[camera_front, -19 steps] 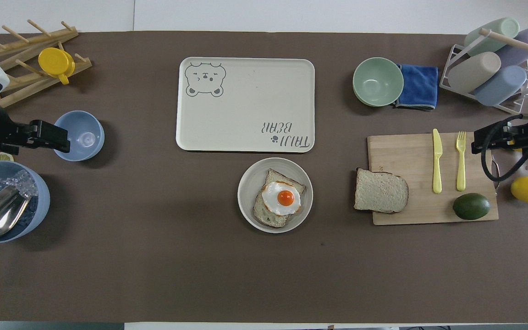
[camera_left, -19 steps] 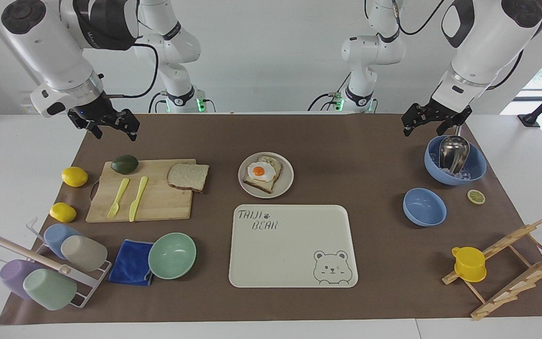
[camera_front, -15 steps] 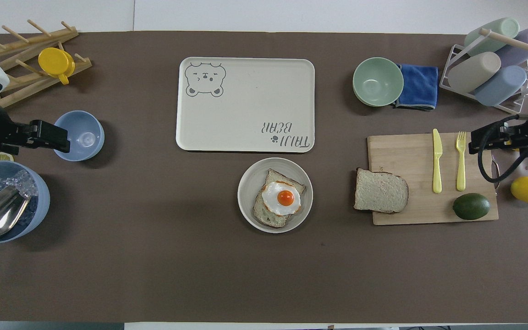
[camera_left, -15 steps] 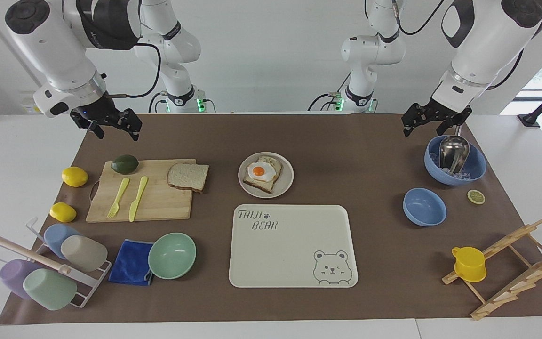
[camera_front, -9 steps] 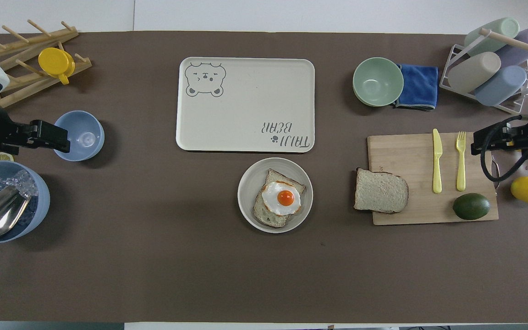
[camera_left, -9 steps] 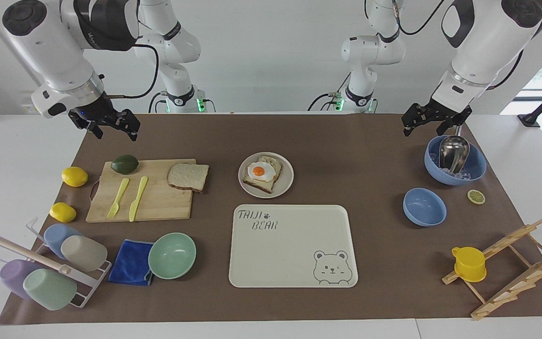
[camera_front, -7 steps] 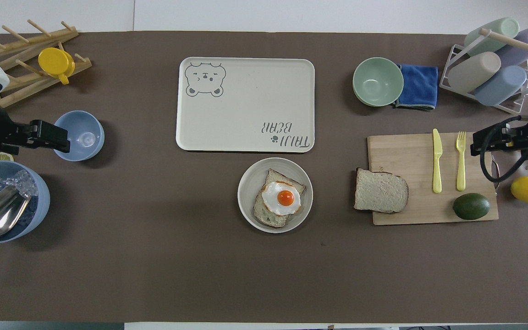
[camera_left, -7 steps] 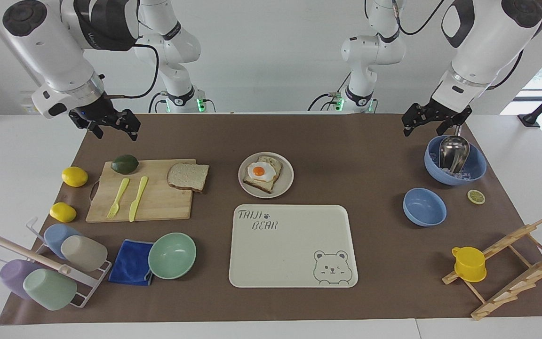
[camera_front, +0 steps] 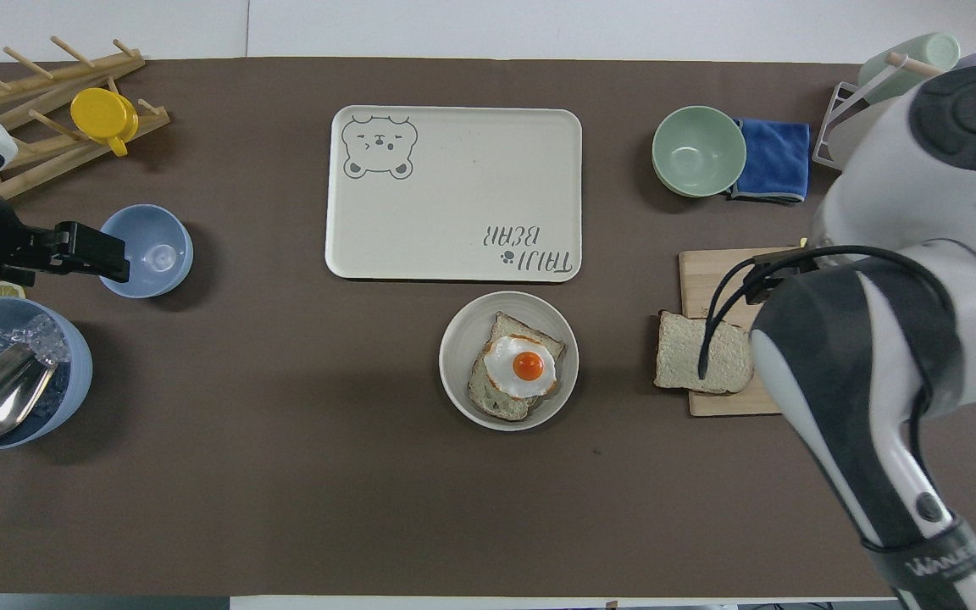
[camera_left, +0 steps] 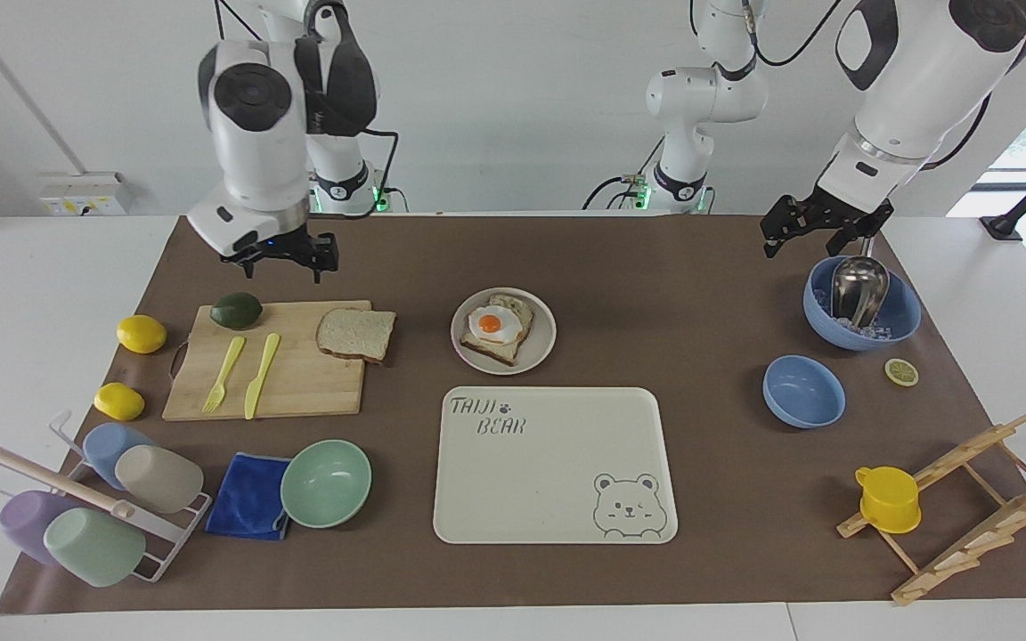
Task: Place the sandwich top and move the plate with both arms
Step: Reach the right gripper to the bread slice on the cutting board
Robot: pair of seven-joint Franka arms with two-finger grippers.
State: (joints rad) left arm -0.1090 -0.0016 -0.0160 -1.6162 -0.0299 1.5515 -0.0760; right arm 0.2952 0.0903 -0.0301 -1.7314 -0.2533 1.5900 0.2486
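The sandwich top, a plain bread slice, lies on the corner of the wooden cutting board nearest the plate; it also shows in the overhead view. The small round plate carries a bread slice with a fried egg. My right gripper is open and empty, up in the air over the board. In the overhead view its arm hides it. My left gripper waits open over the scoop bowl's end.
On the board lie an avocado, a yellow fork and a knife. The Taiji Bear tray lies farther from the robots than the plate. A mint bowl, blue cloth, cup rack, lemons, two blue bowls and a wooden rack stand around.
My right arm has swung in from its end of the table toward the middle; its gripper now hangs over the cutting board near the sandwich top. The left arm has not moved.
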